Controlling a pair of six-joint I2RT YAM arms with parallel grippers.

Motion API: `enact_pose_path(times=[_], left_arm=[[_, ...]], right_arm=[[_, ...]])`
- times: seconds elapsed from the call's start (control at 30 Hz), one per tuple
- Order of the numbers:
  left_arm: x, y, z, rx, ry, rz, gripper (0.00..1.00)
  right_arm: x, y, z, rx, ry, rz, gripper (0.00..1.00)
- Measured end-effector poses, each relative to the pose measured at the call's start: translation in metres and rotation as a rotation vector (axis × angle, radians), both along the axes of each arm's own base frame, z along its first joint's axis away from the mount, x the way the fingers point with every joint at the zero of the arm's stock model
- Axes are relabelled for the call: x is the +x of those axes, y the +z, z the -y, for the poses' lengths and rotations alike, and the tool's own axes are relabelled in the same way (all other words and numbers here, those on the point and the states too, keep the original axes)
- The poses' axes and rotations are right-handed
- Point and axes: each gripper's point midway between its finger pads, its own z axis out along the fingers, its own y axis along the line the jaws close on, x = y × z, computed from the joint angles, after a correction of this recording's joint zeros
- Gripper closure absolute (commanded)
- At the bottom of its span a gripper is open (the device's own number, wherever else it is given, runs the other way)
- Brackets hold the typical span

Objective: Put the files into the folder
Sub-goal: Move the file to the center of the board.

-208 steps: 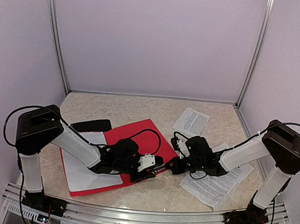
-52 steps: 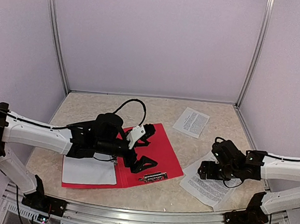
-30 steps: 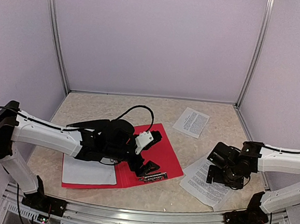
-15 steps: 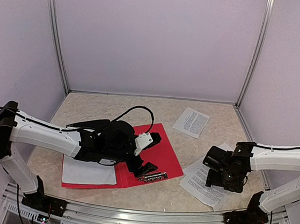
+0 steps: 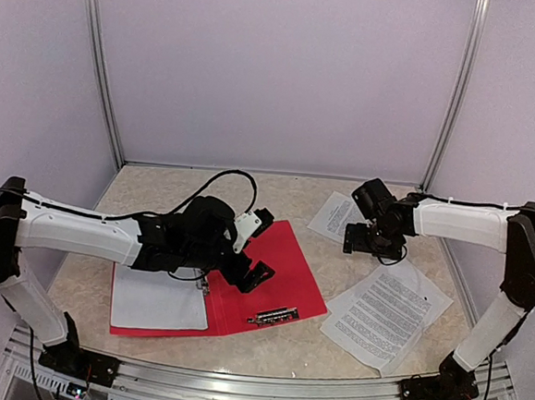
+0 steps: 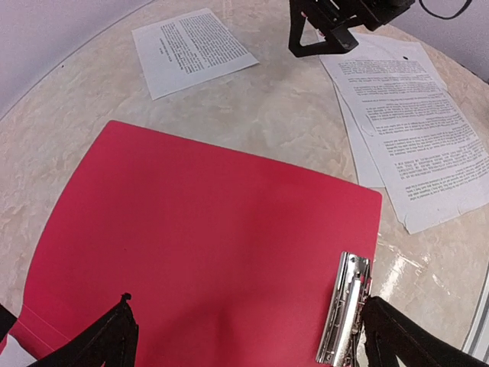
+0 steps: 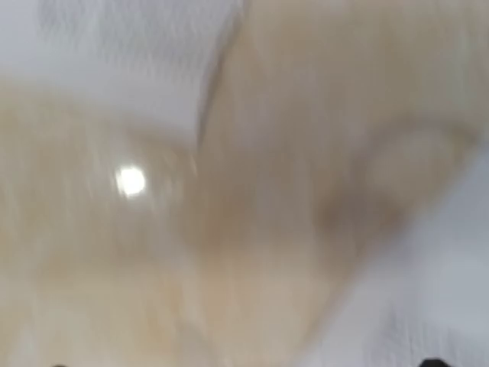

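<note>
The red folder (image 5: pixel 285 266) (image 6: pixel 206 237) lies open at the table's front centre, with a metal clip (image 5: pixel 272 316) (image 6: pixel 344 310) at its near right edge and a white sheet (image 5: pixel 157 303) on its left half. My left gripper (image 5: pixel 256 247) (image 6: pixel 256 340) hovers open over the red half, holding nothing. Of the files, one printed sheet (image 5: pixel 339 215) (image 6: pixel 191 50) lies at the back and a stack of printed sheets (image 5: pixel 388 311) (image 6: pixel 412 130) lies right of the folder. My right gripper (image 5: pixel 372 252) (image 6: pixel 319 47) hangs open just right of the back sheet. The right wrist view is blurred.
Pale walls and metal frame posts (image 5: pixel 103 85) close in the table at the back and sides. A metal rail (image 5: pixel 235 383) runs along the near edge. The left arm's black cable (image 5: pixel 227 178) loops above the folder.
My right arm has swung from over the stack of sheets to the back, beside the single sheet. My left gripper has drawn back a little from the clip. Both are now open.
</note>
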Motion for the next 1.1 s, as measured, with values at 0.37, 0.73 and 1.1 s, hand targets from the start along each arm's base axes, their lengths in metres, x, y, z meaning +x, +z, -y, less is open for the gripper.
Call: enact_pose_path(times=[0.37,0.73,1.1], left_arm=[[0.03,0.021,-0.006,-0.053,0.122,-0.094,0.01],[0.025,0.002,-0.011,-0.008,0.141,-0.153,0.01],[0.026,-0.001,-0.013,0.006,0.153,-0.152,0.01]], right_arm=[[0.105,-0.019,0.005,0.077,0.021,0.13,0.2],[0.137,-0.063,-0.006,0.058,0.071,0.1,0.32],[0.137,-0.066,-0.004,0.068,0.074,0.165,0.58]])
